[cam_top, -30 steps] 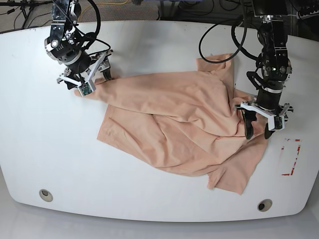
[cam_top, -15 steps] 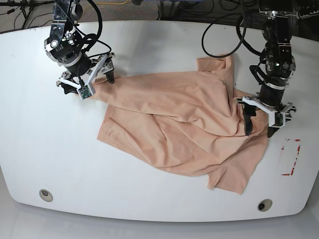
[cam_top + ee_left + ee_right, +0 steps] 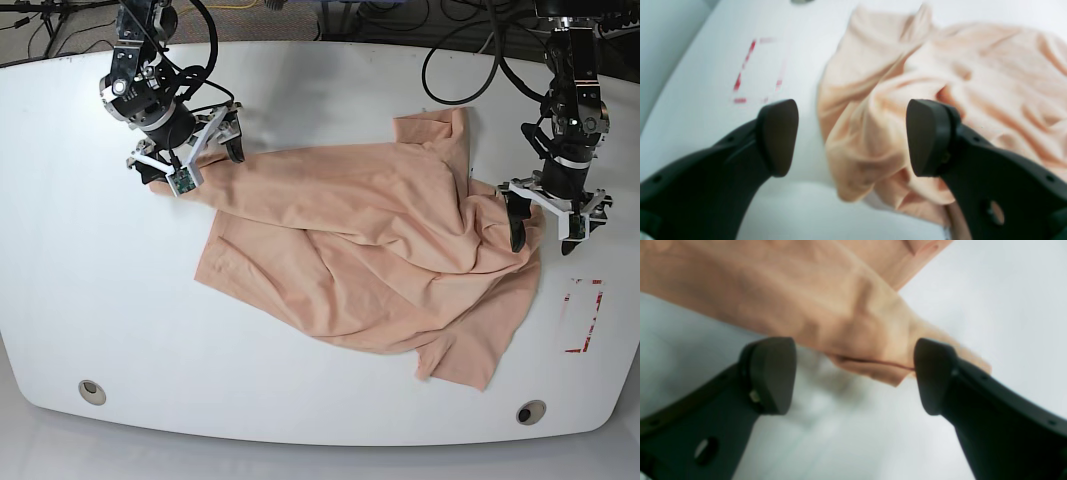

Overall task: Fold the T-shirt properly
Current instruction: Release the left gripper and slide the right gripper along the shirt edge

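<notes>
A white table [image 3: 100,300] is filling the scene. The peach T-shirt [image 3: 370,250] is lying crumpled across its middle, spreading toward the right edge. The right gripper [image 3: 853,373] is hanging over a bunched corner of the shirt with its jaws spread wide, gripping nothing. The left gripper [image 3: 851,136] is hovering wide apart too, above the shirt's edge, cloth lying below the fingers [image 3: 927,136] without being pinched. A red dashed rectangle [image 3: 585,315] is showing near the table's right edge.
</notes>
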